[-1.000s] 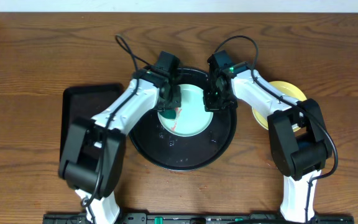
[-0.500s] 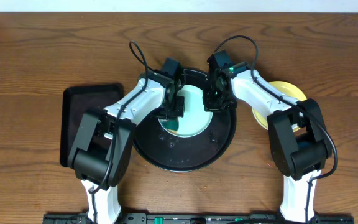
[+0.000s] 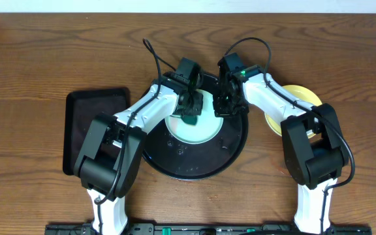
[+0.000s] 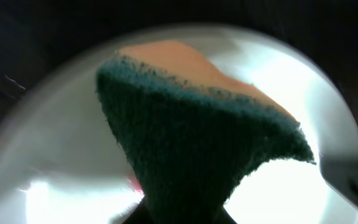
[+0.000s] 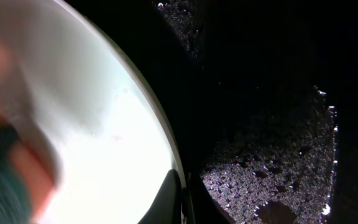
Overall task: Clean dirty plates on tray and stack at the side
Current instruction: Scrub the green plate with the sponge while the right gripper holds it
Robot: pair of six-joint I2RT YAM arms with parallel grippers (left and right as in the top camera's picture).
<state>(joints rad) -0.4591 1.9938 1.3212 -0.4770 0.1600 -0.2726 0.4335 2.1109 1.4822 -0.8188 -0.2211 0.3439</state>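
Right arm [image 3: 266, 98] hides part of yellow plate [image 3: 303, 93].

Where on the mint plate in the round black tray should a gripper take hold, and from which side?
Probably its thin rim at the right edge, approached from the right. The plate lies flat in the tray, so only the rim offers a pinch, and the sponge in the left gripper covers its upper part.

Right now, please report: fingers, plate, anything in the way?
Left fingers shut on sponge, on mint plate. Right fingers shut at plate rim. Plate in round tray. Nothing in the way.
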